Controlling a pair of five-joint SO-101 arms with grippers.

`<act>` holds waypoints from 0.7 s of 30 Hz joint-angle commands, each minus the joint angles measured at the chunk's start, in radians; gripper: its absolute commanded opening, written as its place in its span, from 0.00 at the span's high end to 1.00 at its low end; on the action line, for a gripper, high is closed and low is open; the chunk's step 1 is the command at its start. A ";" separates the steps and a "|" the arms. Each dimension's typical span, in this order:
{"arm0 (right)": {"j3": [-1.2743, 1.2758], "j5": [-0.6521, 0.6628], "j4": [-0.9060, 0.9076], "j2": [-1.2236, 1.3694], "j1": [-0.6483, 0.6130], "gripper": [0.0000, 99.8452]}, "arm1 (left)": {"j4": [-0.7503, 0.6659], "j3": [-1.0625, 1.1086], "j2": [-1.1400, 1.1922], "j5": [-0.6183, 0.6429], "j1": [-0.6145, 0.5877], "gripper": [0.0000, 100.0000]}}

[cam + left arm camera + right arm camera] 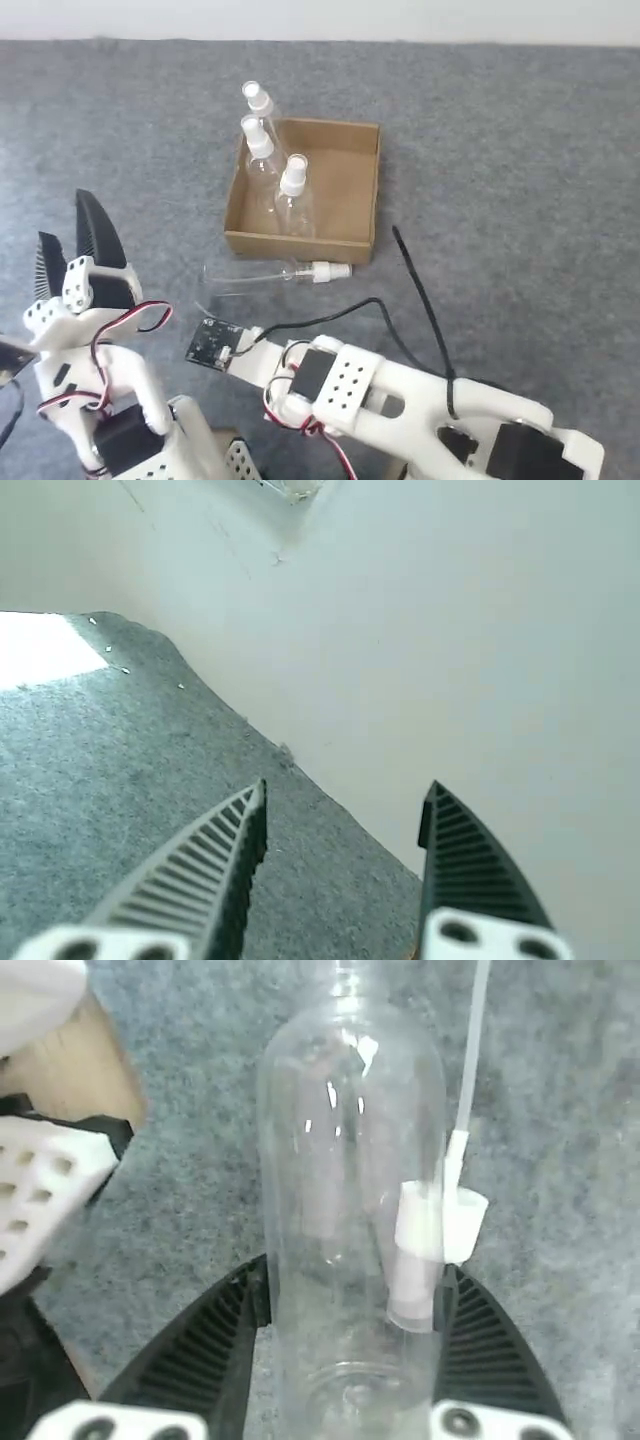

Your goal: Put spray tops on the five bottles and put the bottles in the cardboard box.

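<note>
1. r gripper (355,1290) clamps a clear bottle (340,1160), a jaw on each side; top (430,1230) w/ tube beside it.
2. l gripper (345,810) wide open, empty, raised twd wall (450,630).
3. box (355,135) mid carpet (520,150); 3 capped bottles (293,190) upright at its left side; lying bottle (250,278) just in front.

Grey carpet (520,150), white wall (450,630).
</note>
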 commanded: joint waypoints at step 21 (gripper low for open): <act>-0.028 0.244 0.550 -0.509 0.618 0.83 | -0.028 -0.007 -0.011 0.006 -0.008 0.77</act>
